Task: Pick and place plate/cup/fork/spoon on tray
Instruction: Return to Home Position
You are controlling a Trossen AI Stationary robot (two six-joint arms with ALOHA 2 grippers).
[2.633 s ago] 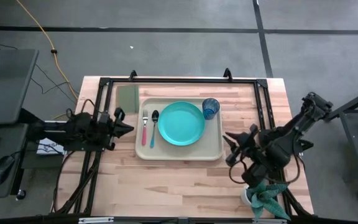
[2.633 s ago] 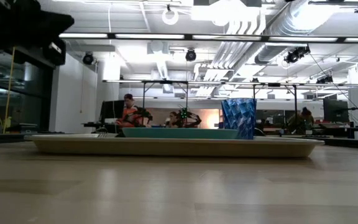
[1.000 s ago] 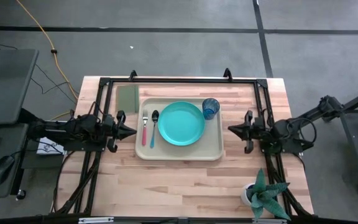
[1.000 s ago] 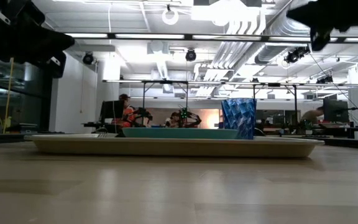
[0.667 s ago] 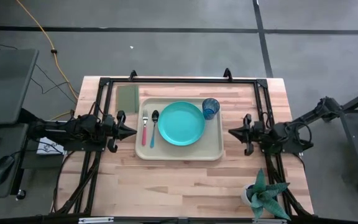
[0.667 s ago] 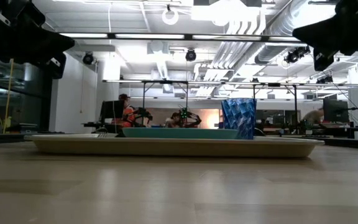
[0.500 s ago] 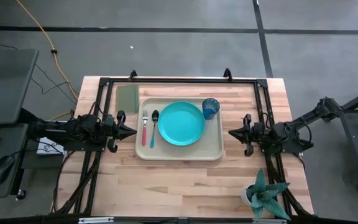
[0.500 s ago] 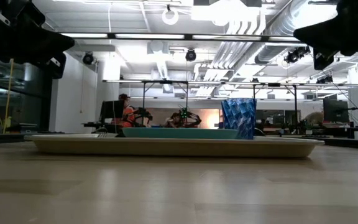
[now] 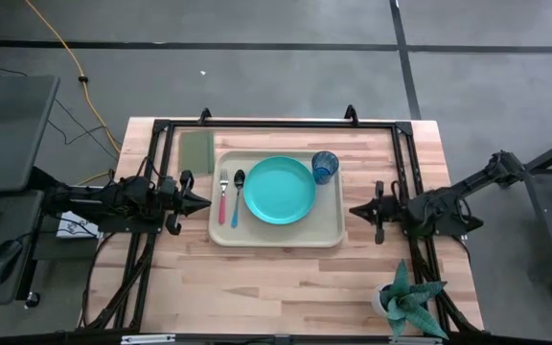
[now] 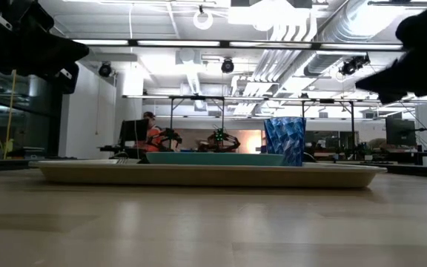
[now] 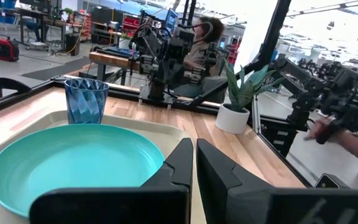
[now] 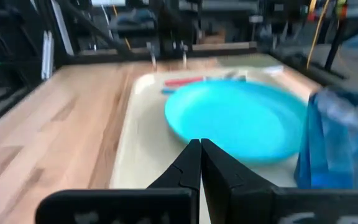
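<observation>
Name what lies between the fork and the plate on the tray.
The spoon lies there, roughly parallel to the fork, with the plate on its other side, all on the tray. The high view shows this.

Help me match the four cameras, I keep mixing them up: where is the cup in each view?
High view: cup by the upper right edge of the plate.
Low view: cup right of centre, rising above the plate's thin teal line.
Left wrist view: cup at upper left, beyond the plate.
Right wrist view: cup at the right edge, beside the plate.
Shared landmark: the plate, next to the cup in all four.
</observation>
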